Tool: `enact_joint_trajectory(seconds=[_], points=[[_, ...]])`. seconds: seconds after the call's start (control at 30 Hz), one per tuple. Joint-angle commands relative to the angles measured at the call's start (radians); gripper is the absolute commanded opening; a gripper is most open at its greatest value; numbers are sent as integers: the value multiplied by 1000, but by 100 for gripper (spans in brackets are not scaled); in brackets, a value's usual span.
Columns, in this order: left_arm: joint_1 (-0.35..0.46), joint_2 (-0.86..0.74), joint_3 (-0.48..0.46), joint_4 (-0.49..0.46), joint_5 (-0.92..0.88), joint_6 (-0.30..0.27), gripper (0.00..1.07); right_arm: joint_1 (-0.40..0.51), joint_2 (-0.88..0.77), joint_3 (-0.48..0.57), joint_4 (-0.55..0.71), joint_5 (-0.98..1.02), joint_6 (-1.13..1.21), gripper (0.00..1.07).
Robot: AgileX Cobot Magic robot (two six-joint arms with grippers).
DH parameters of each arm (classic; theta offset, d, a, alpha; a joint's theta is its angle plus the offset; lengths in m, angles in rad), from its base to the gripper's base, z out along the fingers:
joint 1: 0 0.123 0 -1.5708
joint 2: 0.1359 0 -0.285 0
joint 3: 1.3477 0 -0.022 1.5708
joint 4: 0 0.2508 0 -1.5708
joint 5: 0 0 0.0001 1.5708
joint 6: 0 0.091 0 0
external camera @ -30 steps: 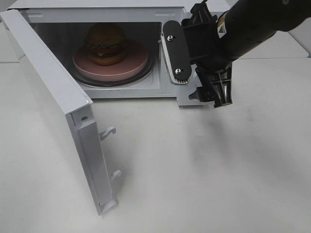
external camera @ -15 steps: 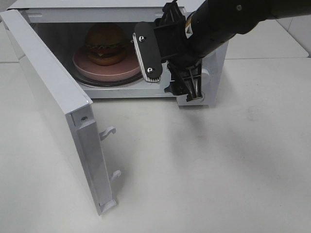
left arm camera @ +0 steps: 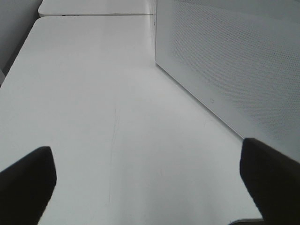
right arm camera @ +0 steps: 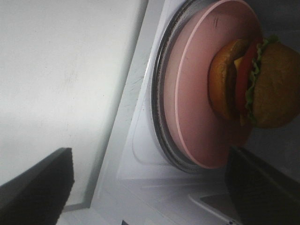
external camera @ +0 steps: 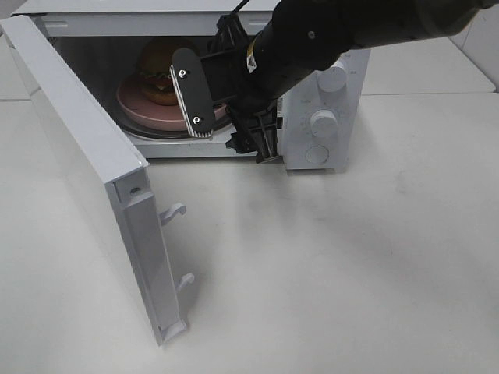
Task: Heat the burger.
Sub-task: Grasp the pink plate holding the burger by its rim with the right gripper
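The burger (external camera: 158, 75) sits on a pink plate (external camera: 146, 110) on the glass turntable inside the open white microwave (external camera: 327, 47). My right gripper (external camera: 226, 118) is open and empty. It hangs in front of the right part of the microwave's opening and hides part of the burger and plate. The right wrist view shows the burger (right arm camera: 262, 89) on the pink plate (right arm camera: 194, 112) ahead of the open right gripper (right arm camera: 150, 187), with no contact. My left gripper (left arm camera: 150, 183) is open and empty over bare table, beside the microwave's perforated side wall (left arm camera: 234, 70). It does not show in the exterior view.
The microwave door (external camera: 86, 156) stands swung wide open on the left, its latch hooks (external camera: 175, 210) pointing right. The control panel with two knobs (external camera: 323, 121) and a round button (external camera: 316, 154) is on the right of the opening. The white table (external camera: 351, 273) spreads in front.
My right gripper has moved left, from in front of the control panel to in front of the microwave's opening. The knobs now show. The burger, plate and door have not moved.
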Motion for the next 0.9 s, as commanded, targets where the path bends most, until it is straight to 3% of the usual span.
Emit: enact_joint_trajectory(seconds=[0.03, 0.43, 0.9], points=[[1, -6, 0, -3, -15, -5, 101, 3, 49, -43, -7, -7, 12, 85], [1, -6, 0, -3, -15, -5, 101, 3, 219, -221, -4, 29, 41, 84], [1, -6, 0, -3, -15, -5, 101, 0, 414, -499, 26, 133, 90, 81]])
